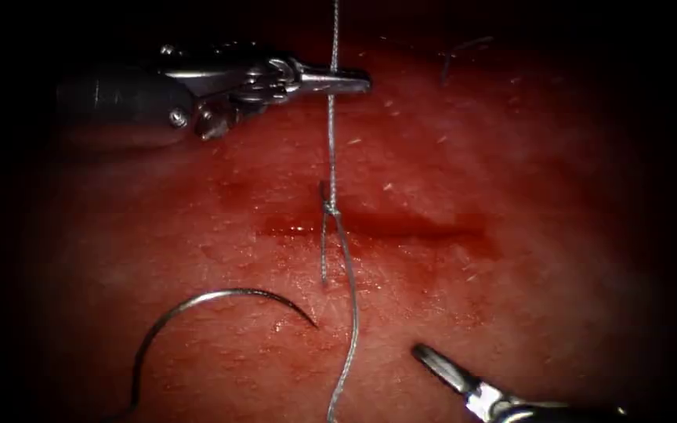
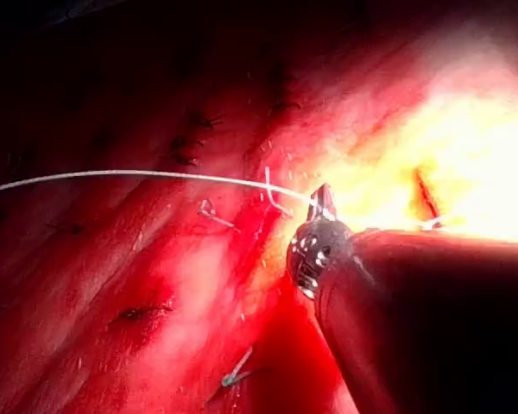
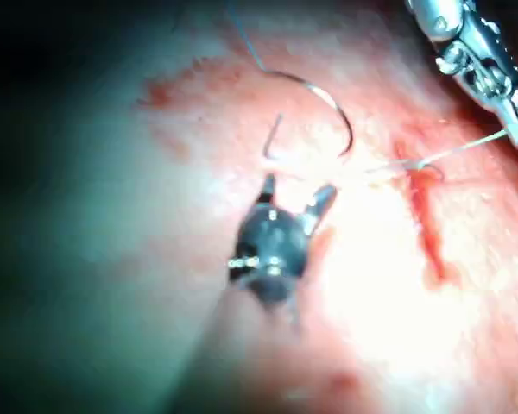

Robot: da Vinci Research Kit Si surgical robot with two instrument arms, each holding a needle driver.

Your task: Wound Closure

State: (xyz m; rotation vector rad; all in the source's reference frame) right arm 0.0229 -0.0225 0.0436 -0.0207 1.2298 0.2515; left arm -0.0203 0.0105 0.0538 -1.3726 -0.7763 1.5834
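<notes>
Centre frame, tissue [image 1: 511, 157] with cut [image 1: 401, 227] mostly unclosed, one knot [image 1: 329, 207] tied near its left end. Far left, left tool [image 1: 346, 81] clamped on taut thread [image 1: 331, 133]. Near right, right tool [image 3: 295, 200] spread, empty. Near left, needle [image 1: 221, 294] lying loose on tissue, unheld.

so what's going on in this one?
Suturing practice on the tissue. The left hand is shut on the thread, holding it taut above a knot at the cut. The right hand holds nothing; in the right wrist view its jaws are open. The needle lies free on the tissue surface below the cut, toward the left, not in the tissue. A loose strand of thread trails down from the knot, and a short tail sticks out beside it.
</notes>
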